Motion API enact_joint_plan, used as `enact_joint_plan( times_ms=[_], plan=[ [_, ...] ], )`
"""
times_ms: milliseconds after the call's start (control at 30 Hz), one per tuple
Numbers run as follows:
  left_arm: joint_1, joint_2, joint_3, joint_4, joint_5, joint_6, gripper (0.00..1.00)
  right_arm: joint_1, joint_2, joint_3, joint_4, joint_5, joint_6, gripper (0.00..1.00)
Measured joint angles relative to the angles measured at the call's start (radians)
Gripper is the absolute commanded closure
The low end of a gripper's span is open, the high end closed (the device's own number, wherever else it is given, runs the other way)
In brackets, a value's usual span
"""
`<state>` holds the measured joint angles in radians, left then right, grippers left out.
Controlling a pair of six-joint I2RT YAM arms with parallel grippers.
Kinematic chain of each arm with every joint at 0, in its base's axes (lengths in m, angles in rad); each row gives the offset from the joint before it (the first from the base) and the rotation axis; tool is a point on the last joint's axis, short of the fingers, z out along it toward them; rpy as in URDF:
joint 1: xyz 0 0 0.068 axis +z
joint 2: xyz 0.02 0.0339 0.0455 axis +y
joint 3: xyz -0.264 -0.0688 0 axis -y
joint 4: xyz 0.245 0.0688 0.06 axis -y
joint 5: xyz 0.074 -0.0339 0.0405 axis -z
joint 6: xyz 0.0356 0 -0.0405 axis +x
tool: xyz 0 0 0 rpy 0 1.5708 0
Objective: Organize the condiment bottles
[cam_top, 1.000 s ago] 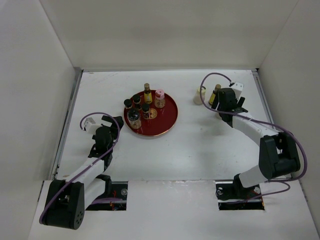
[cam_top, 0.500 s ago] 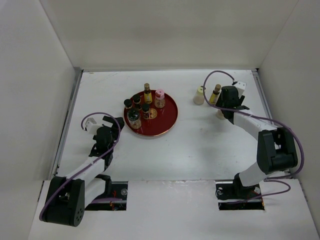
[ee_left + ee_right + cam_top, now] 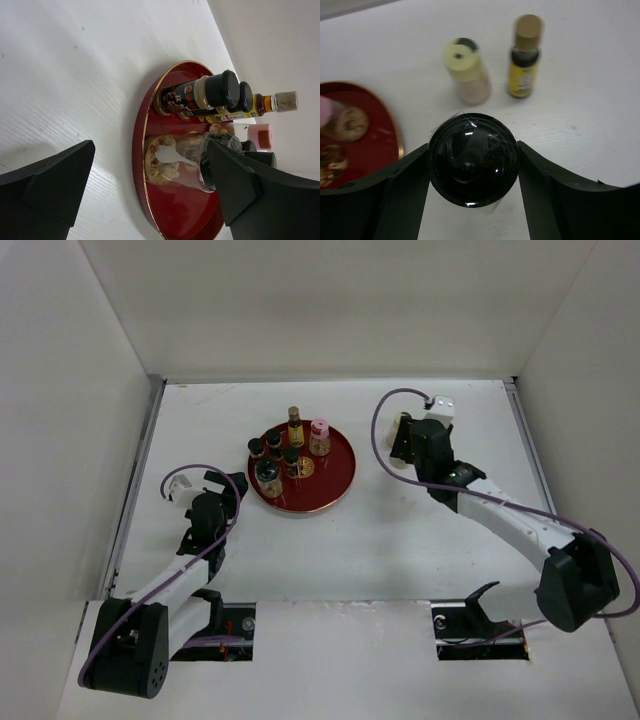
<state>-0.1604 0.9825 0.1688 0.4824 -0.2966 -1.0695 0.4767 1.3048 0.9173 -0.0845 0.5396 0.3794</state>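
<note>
My right gripper (image 3: 473, 151) is shut on a jar with a glossy black cap (image 3: 472, 165), one finger on each side of the cap. Past it on the white table stand a cream bottle (image 3: 468, 73) and an amber bottle with a gold cap (image 3: 524, 56). In the top view the right gripper (image 3: 412, 447) hangs just right of the round red tray (image 3: 336, 476) and hides the jar. Several condiment bottles stand on the tray: an amber one (image 3: 295, 426), a pink-capped one (image 3: 319, 437), dark ones (image 3: 273, 441) and a clear jar (image 3: 268, 478). My left gripper (image 3: 226, 486) is open, left of the tray.
White walls close in the table at the back and on both sides. In the left wrist view the tray rim (image 3: 136, 150) lies between the open fingers, with the clear jar (image 3: 182, 160) and black-capped bottles (image 3: 200, 94) beyond it.
My right gripper has closed on the black-capped jar and swung left with it, from beside the amber bottle toward the tray. The left arm has not moved.
</note>
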Motion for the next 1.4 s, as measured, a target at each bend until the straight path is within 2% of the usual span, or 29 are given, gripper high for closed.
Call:
enact_joint_plan(
  times_ms=[167, 433, 667, 1100, 1267, 1400],
  plan=[
    [0.0, 0.0, 0.0, 0.0, -0.001, 0.0, 0.0, 0.151, 0.158, 0.145, 0.055, -0.029, 0.001, 0.47],
    [0.0, 0.002, 0.0, 0.0, 0.002, 0.0, 0.0, 0.285, 0.415, 0.345, 0.072, -0.051, -0.024, 0.47],
    [0.0, 0.009, 0.0, 0.0, 0.002, 0.0, 0.0, 0.39, 0.51, 0.395, 0.071, -0.054, -0.028, 0.47],
    [0.0, 0.006, 0.0, 0.0, 0.005, 0.0, 0.0, 0.537, 0.547, 0.395, 0.083, -0.048, -0.028, 0.45],
    [0.001, -0.009, 0.0, 0.0, 0.006, 0.0, 0.0, 0.564, 0.589, 0.395, 0.106, -0.03, -0.033, 0.38],
    [0.001, -0.013, 0.0, 0.0, 0.009, 0.0, 0.0, 0.565, 0.589, 0.39, 0.116, -0.023, -0.032, 0.2]
  ],
)
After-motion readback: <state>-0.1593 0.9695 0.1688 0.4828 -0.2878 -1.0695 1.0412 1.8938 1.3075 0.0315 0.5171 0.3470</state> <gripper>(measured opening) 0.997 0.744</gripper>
